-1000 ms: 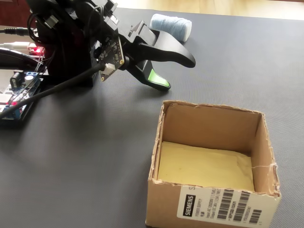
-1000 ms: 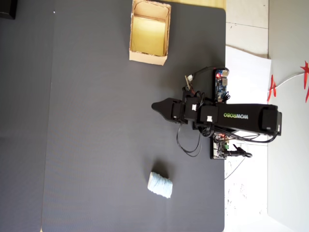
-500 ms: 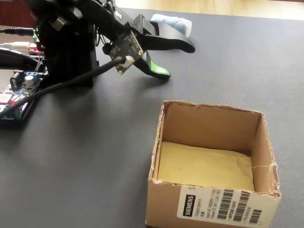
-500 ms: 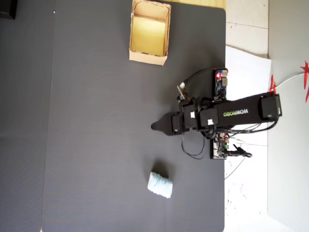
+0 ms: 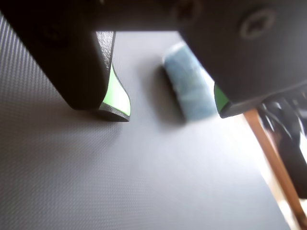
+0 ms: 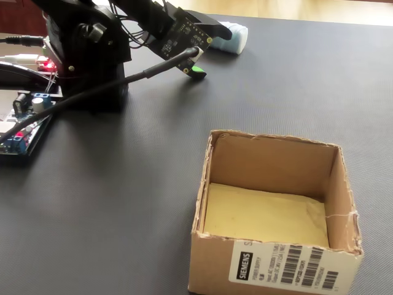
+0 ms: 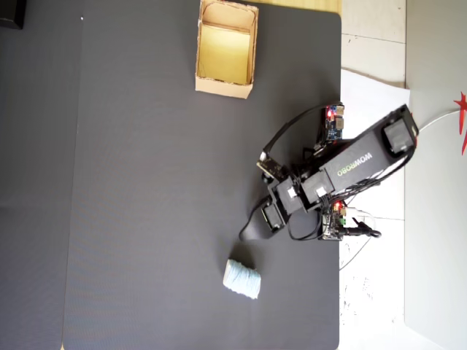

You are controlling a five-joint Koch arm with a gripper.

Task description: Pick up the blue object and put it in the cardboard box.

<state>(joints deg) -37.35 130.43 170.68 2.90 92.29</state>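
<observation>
In the wrist view the two black jaws stand well apart with bare mat between them, so the gripper (image 5: 170, 112) is open and empty. One green-lined finger (image 5: 115, 96) hangs at about nine o'clock of the blue lump (image 5: 189, 86); the other comes in from the upper right, and its green tip sits just at the lump's three o'clock edge. The lump lies ahead of the tips, not between them, and whether the right tip touches it I cannot tell.

In the overhead view the gripper (image 7: 252, 230) points toward seven o'clock, and the blue lump (image 7: 241, 278) rests on the dark mat (image 7: 131, 182) near it, just past the tip in that same direction. The cardboard box (image 7: 227, 86) stands well apart, at about twelve o'clock from the arm near the mat's top edge, and holds nothing. In the fixed view the gripper (image 6: 206, 46) hangs over the mat with the lump (image 6: 236, 35) just behind it at roughly one o'clock.

This looks like the approach step, with the grasp not yet made. The next move calls for reaching further out and down, so the lump sits squarely between the jaws before they close; being soft, it should squash a little and hold.
</observation>
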